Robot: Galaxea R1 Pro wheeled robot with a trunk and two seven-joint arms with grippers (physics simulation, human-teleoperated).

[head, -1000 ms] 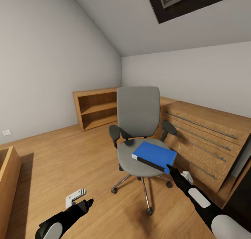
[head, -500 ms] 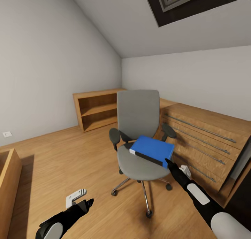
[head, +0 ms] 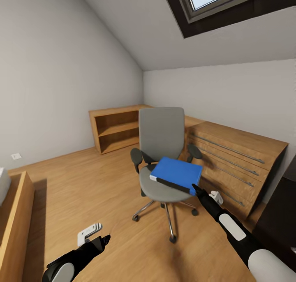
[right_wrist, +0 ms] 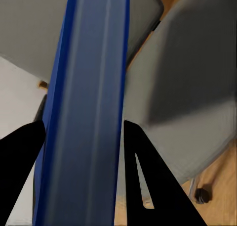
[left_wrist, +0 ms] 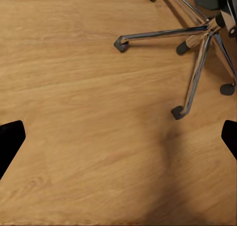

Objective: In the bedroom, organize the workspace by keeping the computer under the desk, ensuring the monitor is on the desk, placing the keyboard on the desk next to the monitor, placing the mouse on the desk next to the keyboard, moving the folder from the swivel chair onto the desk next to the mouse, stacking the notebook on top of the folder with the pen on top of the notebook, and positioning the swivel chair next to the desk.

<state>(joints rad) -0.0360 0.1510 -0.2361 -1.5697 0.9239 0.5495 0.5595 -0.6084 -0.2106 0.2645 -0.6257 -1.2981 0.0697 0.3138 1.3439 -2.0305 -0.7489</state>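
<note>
Left gripper: left gripper (head: 100, 239) hangs low over the wood plank floor (head: 82, 191), fingers spread wide apart with nothing between them — in the left wrist view the two dark fingertips (left_wrist: 10, 142) sit at opposite edges with bare floor between.
Chair base: chrome star base (left_wrist: 197, 53) on casters stands on the floor ahead of the left gripper, apart from it.
Low shelf: open wooden shelf unit (head: 117, 128) against the far wall, well beyond the left gripper.
Swivel chair: swivel chair (head: 161, 136) — grey seat and back, black armrests — stands between the two grippers, just ahead of the right one and beside the wooden drawer chest (head: 234, 162).
Folder: blue folder (head: 177, 173) is at the tips of the right gripper, its near corner touching them; whether it rests flat on the seat or is lifted off it, I cannot tell.
Right gripper: right gripper (head: 196, 190) is clamped on the folder's edge; in the right wrist view the blue spine (right_wrist: 84, 112) runs between the two dark fingers (right_wrist: 19, 152), with the grey seat behind it.
Skylight: dark-framed skylight (head: 222, 2) in the sloping ceiling, high above the right gripper.
</note>
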